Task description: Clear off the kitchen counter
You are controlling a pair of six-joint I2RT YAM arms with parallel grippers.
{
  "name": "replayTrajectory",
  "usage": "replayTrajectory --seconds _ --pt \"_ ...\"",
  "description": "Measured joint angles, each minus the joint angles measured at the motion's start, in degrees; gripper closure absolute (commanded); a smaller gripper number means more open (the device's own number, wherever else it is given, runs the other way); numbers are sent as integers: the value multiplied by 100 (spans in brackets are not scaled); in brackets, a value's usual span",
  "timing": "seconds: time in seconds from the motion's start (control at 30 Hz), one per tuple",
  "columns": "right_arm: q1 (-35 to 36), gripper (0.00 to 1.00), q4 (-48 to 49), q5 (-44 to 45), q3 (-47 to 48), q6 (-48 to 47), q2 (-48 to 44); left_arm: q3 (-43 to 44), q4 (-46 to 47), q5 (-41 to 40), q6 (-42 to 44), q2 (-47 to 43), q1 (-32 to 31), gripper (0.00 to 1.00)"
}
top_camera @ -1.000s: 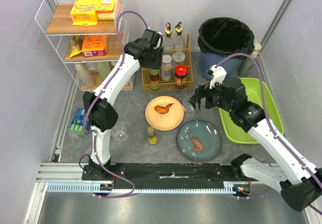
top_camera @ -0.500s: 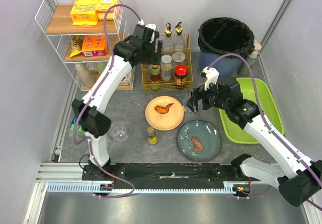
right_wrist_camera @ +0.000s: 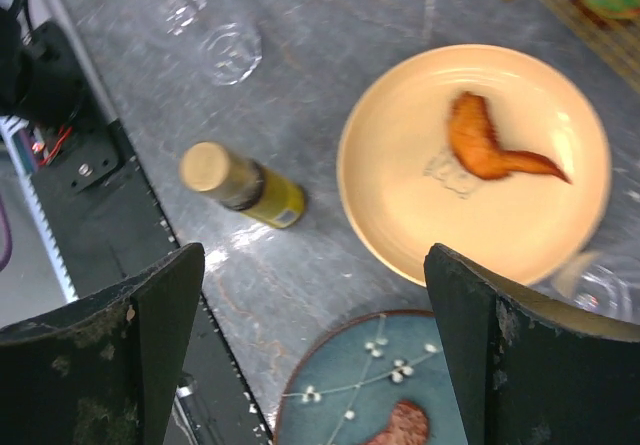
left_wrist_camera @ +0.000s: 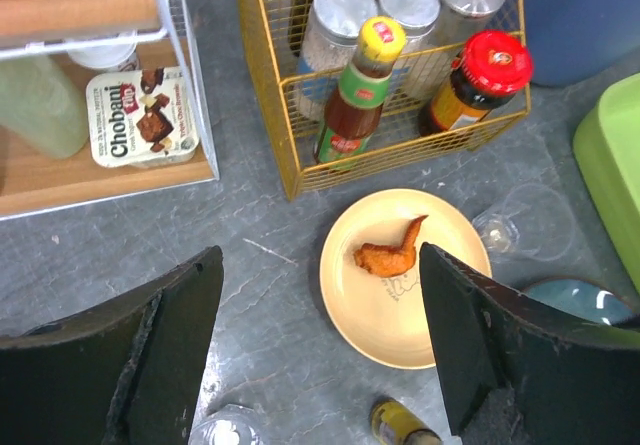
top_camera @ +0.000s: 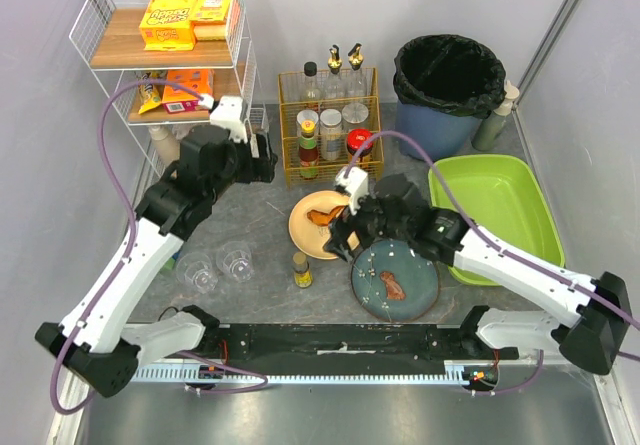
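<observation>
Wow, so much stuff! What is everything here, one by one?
kitchen counter: one, dark grey, beneath everything
wire rack: one, white, far left, holding boxes
wire basket: one, yellow, far centre, holding bottles and jars
bin: one, blue with black liner, far right
tray: one, lime green, right
yellow plate: one, centre, bearing a fried wing
blue plate: one, nearer, right of centre, bearing a brown morsel
small bottle: one, yellow, beside yellow plate
glasses: three, clear, two left, one right of yellow plate
left gripper: one, black, open over counter
right gripper: one, black, open over plates
</observation>
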Motion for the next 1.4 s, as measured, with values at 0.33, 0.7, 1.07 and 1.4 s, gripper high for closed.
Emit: replayTrajectory --seconds 0.33,0.7,1.07,1.4 --pt "1362 11 756 601 0 -221 852 -2081 726 -916 2 -1401 0 16" --pt "1794 39 1137 1150 4 -195 1751 -2286 1014 -1556 -4 -1685 0 16" --pt "1893 66 1327 1449 7 -107 1810 -2304 1014 -1611 -4 -1751 0 16" --pt "1902 88 1062 1749 247 -68 1912 -2304 1014 -1617 -4 -1792 0 16"
